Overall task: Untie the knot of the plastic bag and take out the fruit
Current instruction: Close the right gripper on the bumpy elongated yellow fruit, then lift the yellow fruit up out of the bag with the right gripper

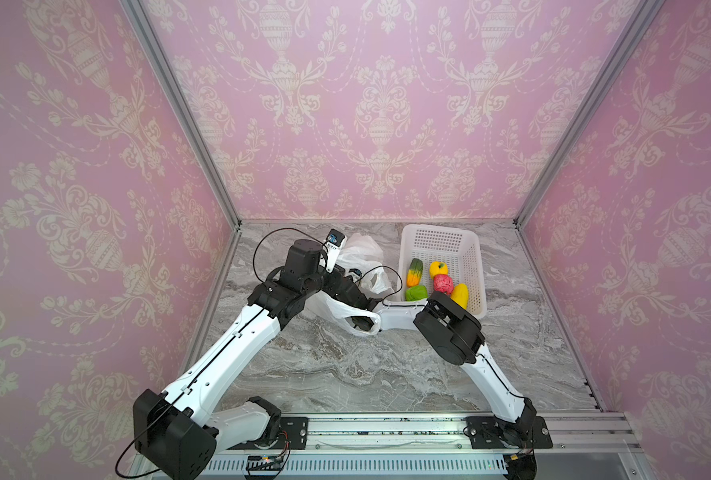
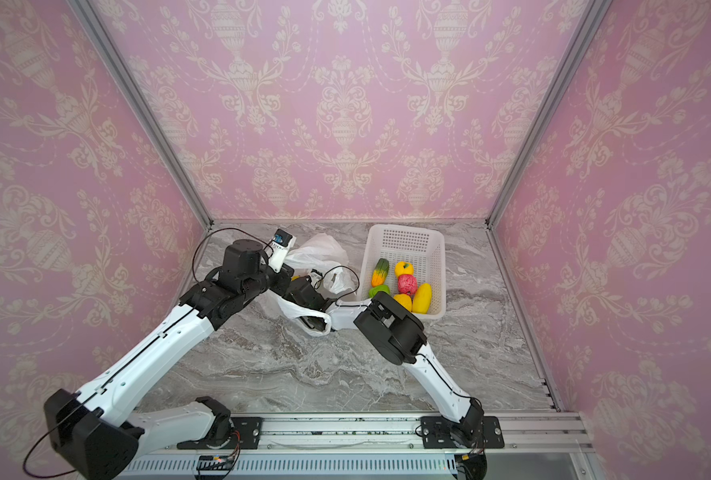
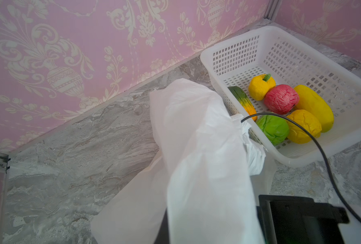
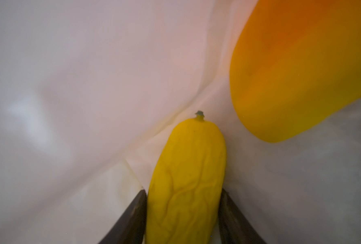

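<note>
Robotics laboratory test cell dressed to resemble a domestic room. Flat panels printed with pink damask wallpaper (image 1: 382,104) are set in bare aluminium frame posts (image 1: 179,108) and enclose three sides of a marble-patterned tabletop (image 1: 345,365), which marks the decor as a backdrop, not a house wall. Along the front edge an aluminium rail (image 1: 387,430) carries the base plates of the left arm (image 1: 237,336) and the right arm (image 1: 491,374), with a slotted cable duct (image 1: 366,465) and exposed wiring below. The props are a white perforated basket (image 1: 441,239) and toy fruit (image 1: 443,284).
</note>
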